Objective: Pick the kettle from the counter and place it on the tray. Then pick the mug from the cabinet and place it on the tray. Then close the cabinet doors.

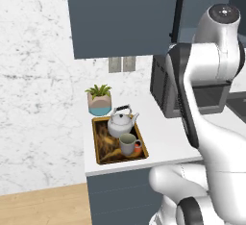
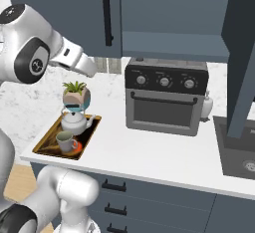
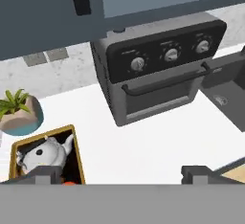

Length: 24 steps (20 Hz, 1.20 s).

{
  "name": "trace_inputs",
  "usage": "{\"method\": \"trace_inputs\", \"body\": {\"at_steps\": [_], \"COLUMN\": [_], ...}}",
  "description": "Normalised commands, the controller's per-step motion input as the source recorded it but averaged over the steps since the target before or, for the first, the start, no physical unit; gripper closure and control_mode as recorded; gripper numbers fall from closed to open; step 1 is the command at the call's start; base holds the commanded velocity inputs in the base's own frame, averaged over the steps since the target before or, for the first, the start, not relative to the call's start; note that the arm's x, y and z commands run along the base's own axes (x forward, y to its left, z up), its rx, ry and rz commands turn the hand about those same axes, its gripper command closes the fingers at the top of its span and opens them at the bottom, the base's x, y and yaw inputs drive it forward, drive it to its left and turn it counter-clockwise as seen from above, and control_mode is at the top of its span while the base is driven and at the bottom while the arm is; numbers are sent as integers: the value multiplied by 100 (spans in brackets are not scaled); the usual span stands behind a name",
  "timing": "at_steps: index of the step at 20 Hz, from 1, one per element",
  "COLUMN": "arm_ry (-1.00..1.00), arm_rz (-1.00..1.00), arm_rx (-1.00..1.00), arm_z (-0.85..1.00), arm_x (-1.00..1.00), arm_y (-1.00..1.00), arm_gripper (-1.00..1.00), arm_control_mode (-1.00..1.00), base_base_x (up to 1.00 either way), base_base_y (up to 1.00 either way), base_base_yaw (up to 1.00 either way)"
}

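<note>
Inspector: Two items are already on the tray (image 1: pixel 99 157): the kettle (image 1: pixel 120 124) and the mug (image 1: pixel 128 143) just in front of it, both upright. Remaining step, in my judgement, is closing the doors.

Operator: And the gripper (image 3: pixel 122 173)?

Inspector: Fingers (image 3: pixel 197 172) spread wide, nothing between them. Kettle and tray lie just past the left fingertip; the oven (image 3: pixel 162 70) stands ahead of them, well apart.

Operator: Which door first?

Inspector: Left door (image 2: pixel 64 15) appears flush, or nearly so; its black handle (image 2: pixel 106 14) hangs above and ahead of the fingers. Right door (image 2: pixel 241 53) stands swung out over the counter (image 2: pixel 164 150), far off to the right fingertip's side. I would start there.

Operator: Method?

Inspector: Press a flat finger face on the panel's outer side near the free edge, away from the hinge, and follow the arc round. Keep the elbow high so it clears the oven and tray. Whether the left needs a push I cannot tell
</note>
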Motion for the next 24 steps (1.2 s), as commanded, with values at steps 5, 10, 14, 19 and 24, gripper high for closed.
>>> {"method": "trace_inputs", "body": {"at_steps": [5,10,14,19,24], "arm_ry": [-50,-41,-19,-8,-1], "arm_rz": [-66,-45,-19,-10,-7], "arm_rx": [34,18,13,8,0], "arm_z": [-19,-9,0,9,18], "arm_x": [-21,-4,0,-4,-22], "arm_y": [0,-16,-19,-14,-15], "arm_gripper": [-100,-100,-100,-100,-100], "arm_control_mode": [-100,-100,-100,-100,-100], "base_base_x": [0,0,0,0,0], "base_base_y": [0,0,0,0,0], "base_base_yaw": [0,0,0,0,0]}}
